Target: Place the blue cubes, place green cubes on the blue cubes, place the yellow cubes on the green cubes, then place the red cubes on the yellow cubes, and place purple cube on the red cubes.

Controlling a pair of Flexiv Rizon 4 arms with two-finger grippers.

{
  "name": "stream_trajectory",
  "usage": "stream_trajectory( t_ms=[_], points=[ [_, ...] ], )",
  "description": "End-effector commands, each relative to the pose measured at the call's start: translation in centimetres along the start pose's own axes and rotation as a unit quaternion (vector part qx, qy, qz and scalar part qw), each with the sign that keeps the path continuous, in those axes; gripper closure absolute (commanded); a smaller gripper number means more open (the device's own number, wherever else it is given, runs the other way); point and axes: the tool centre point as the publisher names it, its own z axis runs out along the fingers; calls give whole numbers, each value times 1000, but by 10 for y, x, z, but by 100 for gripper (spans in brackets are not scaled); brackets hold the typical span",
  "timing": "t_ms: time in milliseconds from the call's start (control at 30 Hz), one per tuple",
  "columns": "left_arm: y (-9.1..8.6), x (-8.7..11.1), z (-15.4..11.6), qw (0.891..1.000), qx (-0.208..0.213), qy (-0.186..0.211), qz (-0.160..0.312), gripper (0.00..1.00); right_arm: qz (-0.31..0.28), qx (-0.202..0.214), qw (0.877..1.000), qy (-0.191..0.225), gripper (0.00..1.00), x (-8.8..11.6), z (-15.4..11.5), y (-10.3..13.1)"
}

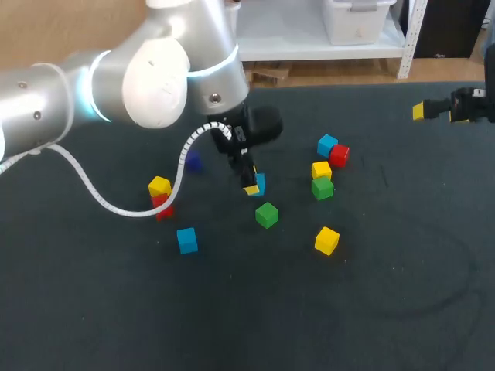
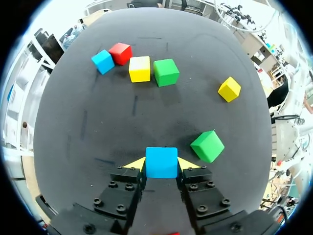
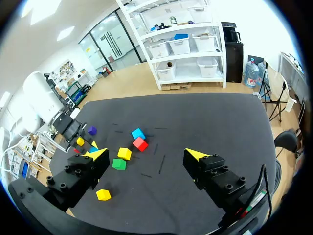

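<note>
Dark mat (image 1: pixel 402 309), cubes lying loose on it and no stack begun in the order asked, so we judge the first step is in hand: placing the blue cubes. Left gripper (image 1: pixel 251 187) is at mid-table, its two yellow tips pressed against opposite faces of a blue cube (image 2: pixel 161 162), so it is clamped on that cube. We cannot tell whether the cube rests on the mat or hangs just off it. The cube is bright sky-blue with plain flat faces and clean edges, and it sits square between the tips with its top face level. It looks rigid and light, so we expect an easy hold. Positions taken from the blue cube: a green cube (image 1: pixel 267 214) is just beside it, on the robot's side. The purple cube (image 1: pixel 193 161) is near, to its left, partly under the left arm. A tight group (image 1: pixel 323 168) of blue, red, yellow and green cubes is off to its right, apart from it. Right gripper (image 3: pixel 145 154) is well apart, at the right edge of the mat, fingers spread with nothing between them. In our estimate, the next move is to set the blue cube flat on a bare patch as a base and release it straight. The fingers need to open without nudging the green cube, and room must be left for the other blue cubes beside it.
</note>
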Motion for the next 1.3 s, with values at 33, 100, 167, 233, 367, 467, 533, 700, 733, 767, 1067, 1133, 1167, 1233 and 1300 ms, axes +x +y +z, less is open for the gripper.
stream_trajectory(
  t_ms=[33, 100, 167, 233, 367, 467, 533, 700, 733, 767, 1067, 1133, 1167, 1233, 1300],
  points=[
    [-2, 7, 5, 1000, -2, -9, -2, 100, 0, 1, 1000, 0, 0, 0, 0, 1],
    [-2, 7, 6, 1000, -3, -17, -2, 100, 0, 1, 1000, 0, 0, 0, 0, 1],
    [-2, 8, 6, 1000, -4, -20, -1, 100, 0, 1, 1000, 0, 0, 0, 0, 1],
    [-1, 8, 6, 1000, -5, -25, 0, 100, 0, 1, 1000, 0, 0, 0, 0, 1],
    [1, 9, 6, 999, -6, -36, 0, 100, 0, 1, 1000, 0, 0, 0, 0, 1],
    [2, 9, 6, 999, -7, -41, 0, 100, 0, 1, 1000, 0, 0, 0, 0, 1],
    [2, 9, 6, 999, -6, -43, 0, 100, 0, 1, 1000, 0, 0, 0, 0, 1],
    [4, 8, 7, 999, -4, -42, 2, 100, 0, 1, 1000, 0, 0, 0, 0, 1],
    [4, 8, 7, 999, -4, -41, 3, 100, 0, 1, 1000, 0, 0, 0, 0, 1],
    [4, 8, 7, 999, -4, -40, 4, 100, 0, 1, 1000, 0, 0, 0, 0, 1],
    [8, 7, 6, 999, -1, -41, 7, 100, 0, 1, 1000, 0, 0, 0, 0, 1],
    [9, 6, 6, 999, -1, -42, 6, 100, 0, 1, 1000, 0, 0, 0, 0, 1],
    [9, 6, 6, 999, -1, -42, 7, 100, 0, 1, 1000, 0, 0, 0, 0, 1],
    [9, 5, 7, 999, -1, -42, 8, 100, 0, 1, 1000, 0, 0, 0, 0, 1],
    [10, 5, 7, 999, 0, -42, 7, 100, 0, 1, 1000, 0, 0, 0, 0, 1]
  ],
)
